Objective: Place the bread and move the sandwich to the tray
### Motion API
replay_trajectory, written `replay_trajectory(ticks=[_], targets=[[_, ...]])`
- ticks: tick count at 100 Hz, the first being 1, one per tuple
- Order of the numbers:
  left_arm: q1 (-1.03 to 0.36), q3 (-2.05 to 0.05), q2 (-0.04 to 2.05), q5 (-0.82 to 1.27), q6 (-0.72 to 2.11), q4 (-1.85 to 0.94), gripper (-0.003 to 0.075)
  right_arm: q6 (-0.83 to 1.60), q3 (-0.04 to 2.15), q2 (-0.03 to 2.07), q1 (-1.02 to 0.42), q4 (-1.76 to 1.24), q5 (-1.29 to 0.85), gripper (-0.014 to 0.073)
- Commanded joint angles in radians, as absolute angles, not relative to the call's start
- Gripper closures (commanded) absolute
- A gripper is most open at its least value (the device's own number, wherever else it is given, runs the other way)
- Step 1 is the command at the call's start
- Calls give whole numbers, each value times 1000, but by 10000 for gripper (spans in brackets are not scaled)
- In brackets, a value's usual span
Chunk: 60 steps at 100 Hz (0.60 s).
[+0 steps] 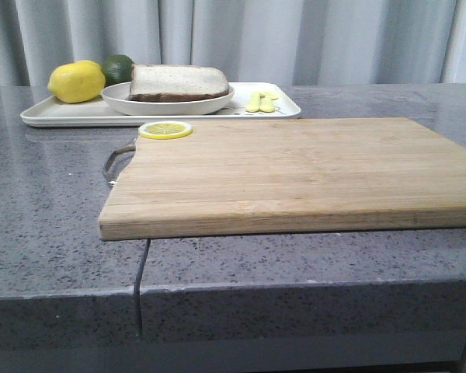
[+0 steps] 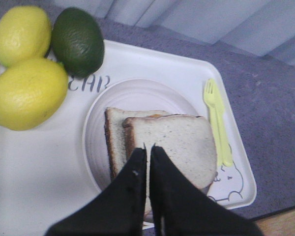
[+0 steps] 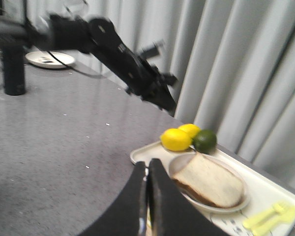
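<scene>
The sandwich [image 1: 179,81] lies in a shallow round white dish [image 1: 116,97] on the white tray [image 1: 62,115] at the back left of the table. Its top is a pale speckled slice of bread [image 2: 179,142], set askew over a brown-crusted lower slice [image 2: 115,137]. My left gripper [image 2: 148,148] hangs shut high above the table, nothing between its fingers. My right gripper [image 3: 147,164] is shut too, higher still, apart from the dish [image 3: 241,201]. Neither gripper shows in the front view.
A big wooden board [image 1: 295,171] fills the table's middle, a thin lemon slice [image 1: 165,130] on its far left corner. Two lemons [image 2: 27,93], a dark green fruit [image 2: 77,42] and yellow plastic cutlery [image 2: 217,118] share the tray. The left arm [image 3: 132,69] reaches over it.
</scene>
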<state>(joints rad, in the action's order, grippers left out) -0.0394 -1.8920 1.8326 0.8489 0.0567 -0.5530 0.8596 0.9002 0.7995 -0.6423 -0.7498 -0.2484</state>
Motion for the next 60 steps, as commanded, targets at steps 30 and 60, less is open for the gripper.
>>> replay_trajectory(ticks=[30, 60], targets=[[-199, -1807, 1492, 781, 68, -372, 740, 870, 625, 601, -639, -773, -105, 653], [-223, -1433, 1202, 632, 121, -366, 740, 870, 480, 425, -639, -789, -22, 653]])
